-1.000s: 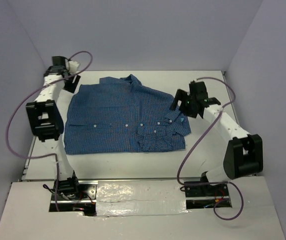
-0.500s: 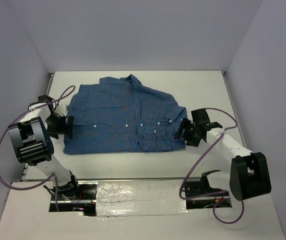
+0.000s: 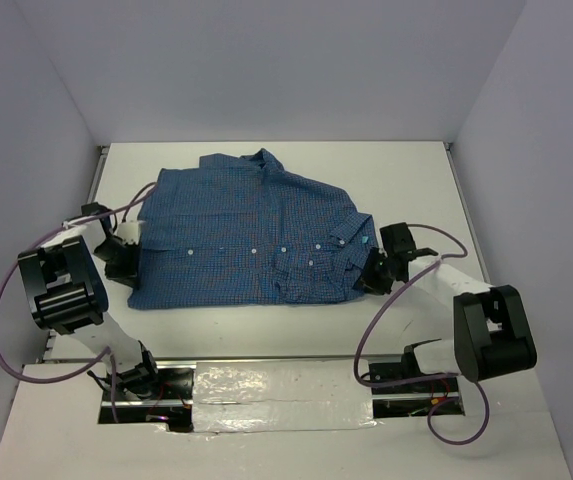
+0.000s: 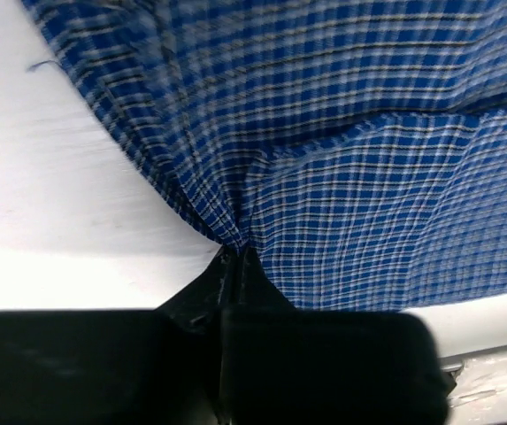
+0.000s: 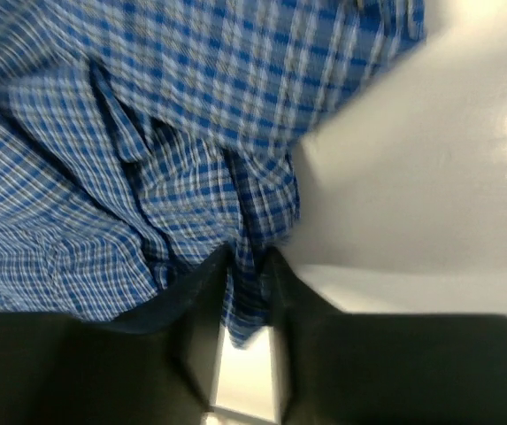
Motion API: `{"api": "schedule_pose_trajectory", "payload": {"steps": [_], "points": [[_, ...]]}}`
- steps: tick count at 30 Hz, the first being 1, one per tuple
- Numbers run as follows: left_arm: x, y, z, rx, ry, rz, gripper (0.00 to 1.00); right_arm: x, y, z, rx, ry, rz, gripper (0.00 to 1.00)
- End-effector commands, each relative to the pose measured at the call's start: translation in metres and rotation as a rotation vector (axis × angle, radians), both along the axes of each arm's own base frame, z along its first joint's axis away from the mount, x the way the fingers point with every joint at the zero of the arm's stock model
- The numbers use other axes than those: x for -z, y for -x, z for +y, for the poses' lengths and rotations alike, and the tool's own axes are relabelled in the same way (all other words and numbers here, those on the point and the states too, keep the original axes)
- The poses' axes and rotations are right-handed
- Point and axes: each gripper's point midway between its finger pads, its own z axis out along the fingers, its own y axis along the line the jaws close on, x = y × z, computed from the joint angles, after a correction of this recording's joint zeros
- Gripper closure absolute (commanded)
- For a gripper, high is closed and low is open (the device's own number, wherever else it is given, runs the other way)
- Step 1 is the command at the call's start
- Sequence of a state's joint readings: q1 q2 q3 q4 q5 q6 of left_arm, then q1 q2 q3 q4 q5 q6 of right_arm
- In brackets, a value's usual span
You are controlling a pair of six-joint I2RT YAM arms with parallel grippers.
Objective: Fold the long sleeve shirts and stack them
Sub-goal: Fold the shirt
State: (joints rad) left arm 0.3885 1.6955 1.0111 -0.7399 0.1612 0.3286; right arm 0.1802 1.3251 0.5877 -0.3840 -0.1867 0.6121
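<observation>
The long sleeve shirt (image 3: 251, 230), blue with fine checks, lies folded flat in the middle of the white table, one sleeve to the far side and a cuffed sleeve across its right front. My left gripper (image 3: 131, 262) is at the shirt's left edge, low on the table. In the left wrist view the left gripper (image 4: 235, 252) is shut on a pinched ridge of the shirt (image 4: 368, 133). My right gripper (image 3: 366, 275) is at the shirt's right front corner. In the right wrist view the right gripper (image 5: 249, 261) has closed onto a hanging fold of the shirt (image 5: 147, 133).
The white table (image 3: 416, 180) is walled in by pale panels at the back and both sides. A shiny taped strip (image 3: 276, 385) runs along the near edge between the arm bases. Purple cables (image 3: 6, 300) loop beside each arm.
Both arms dropped from the shirt's far corners to its left edge and right front corner. Both grippers, open a second ago, have closed onto the cloth.
</observation>
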Motion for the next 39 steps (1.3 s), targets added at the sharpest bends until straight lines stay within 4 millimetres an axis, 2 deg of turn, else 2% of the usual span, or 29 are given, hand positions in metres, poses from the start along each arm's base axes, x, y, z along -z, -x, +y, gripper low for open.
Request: {"api": "schedule_pose_trajectory", "payload": {"steps": [1,2,4,5,10,13,15,16,17,18,20,21,22,23,24,25,26,27,28,29,30,31,32,33,34,35,36,37,39], "points": [[-0.006,0.005,-0.018,0.055,0.091,-0.031,1.00,0.004,0.016,-0.001,-0.009,-0.006,0.031,0.72],[-0.009,0.006,-0.017,0.077,0.088,-0.037,1.00,0.003,0.019,-0.002,-0.010,-0.003,0.036,0.82],[-0.017,0.013,-0.012,0.113,0.081,-0.037,1.00,-0.001,0.032,-0.004,-0.015,0.007,0.056,0.90],[-0.021,0.023,-0.012,0.120,0.093,-0.005,1.00,-0.007,0.035,-0.005,-0.013,0.006,0.038,0.95],[-0.029,0.065,0.004,0.198,0.025,0.119,1.00,-0.009,0.069,-0.005,0.005,0.009,0.097,0.94],[-0.028,0.085,0.003,0.212,0.016,0.174,1.00,-0.010,0.084,0.004,-0.005,-0.031,0.116,0.85],[-0.027,0.092,0.004,0.208,0.004,0.201,0.79,-0.010,0.091,0.010,-0.006,-0.051,0.126,0.70],[-0.027,0.093,0.006,0.200,-0.008,0.214,0.69,-0.011,0.092,0.010,-0.006,-0.055,0.126,0.49],[-0.030,0.089,0.009,0.196,-0.020,0.208,0.55,-0.012,0.092,0.009,-0.004,-0.050,0.121,0.42],[-0.034,0.084,0.012,0.191,-0.030,0.195,0.53,-0.018,0.090,0.008,-0.005,-0.041,0.116,0.32],[-0.055,0.052,0.025,0.168,-0.076,0.102,0.49,-0.035,0.076,0.003,0.003,-0.007,0.063,0.21],[-0.067,0.036,0.031,0.149,-0.091,0.053,0.49,-0.041,0.076,0.001,0.002,0.005,0.059,0.18],[-0.097,0.000,0.044,0.103,-0.136,-0.061,0.40,-0.047,0.072,-0.001,0.003,0.017,0.041,0.10],[-0.108,-0.020,0.044,0.085,-0.115,-0.116,0.40,-0.064,0.061,-0.001,-0.006,0.025,-0.012,0.04],[-0.125,-0.041,0.045,0.068,-0.116,-0.179,0.40,-0.070,0.058,-0.008,0.006,0.058,-0.027,0.01],[-0.164,-0.075,0.051,0.037,-0.140,-0.303,0.34,-0.077,0.054,-0.010,0.002,0.075,-0.047,0.00],[-0.169,-0.096,0.046,0.044,-0.101,-0.335,0.34,-0.093,0.043,-0.011,-0.012,0.087,-0.099,0.00],[-0.183,-0.119,0.029,0.070,-0.087,-0.384,0.34,-0.101,0.037,-0.015,-0.014,0.104,-0.124,0.00],[-0.218,-0.149,0.021,0.100,-0.104,-0.490,0.33,-0.108,0.030,-0.014,-0.026,0.108,-0.152,0.00],[-0.209,-0.172,0.010,0.126,-0.079,-0.486,0.32,-0.123,0.020,-0.014,-0.035,0.107,-0.196,0.00],[-0.240,-0.203,-0.022,0.181,-0.075,-0.589,0.30,-0.128,0.010,-0.017,-0.046,0.121,-0.216,0.00],[-0.243,-0.221,-0.040,0.205,-0.053,-0.620,0.30,-0.134,0.003,-0.018,-0.048,0.125,-0.233,0.00],[-0.226,-0.244,-0.054,0.216,-0.018,-0.612,0.29,-0.148,-0.007,-0.017,-0.052,0.126,-0.270,0.00],[-0.237,-0.263,-0.082,0.197,0.032,-0.666,0.29,-0.155,-0.015,-0.017,-0.059,0.135,-0.295,0.00],[-0.220,-0.283,-0.092,0.172,0.056,-0.663,0.28,-0.156,-0.022,-0.016,-0.062,0.139,-0.294,0.00],[-0.224,-0.308,-0.098,0.153,0.057,-0.746,0.28,-0.165,-0.029,-0.016,-0.062,0.137,-0.318,0.00],[-0.222,-0.322,-0.110,0.116,0.063,-0.766,0.26,-0.166,-0.037,-0.014,-0.071,0.138,-0.325,0.00],[-0.203,-0.335,-0.117,0.108,0.070,-0.763,0.25,-0.168,-0.040,-0.012,-0.074,0.136,-0.331,0.00],[-0.201,-0.362,-0.124,0.057,0.095,-0.832,0.23,-0.169,-0.047,-0.010,-0.077,0.131,-0.334,0.00]]}}
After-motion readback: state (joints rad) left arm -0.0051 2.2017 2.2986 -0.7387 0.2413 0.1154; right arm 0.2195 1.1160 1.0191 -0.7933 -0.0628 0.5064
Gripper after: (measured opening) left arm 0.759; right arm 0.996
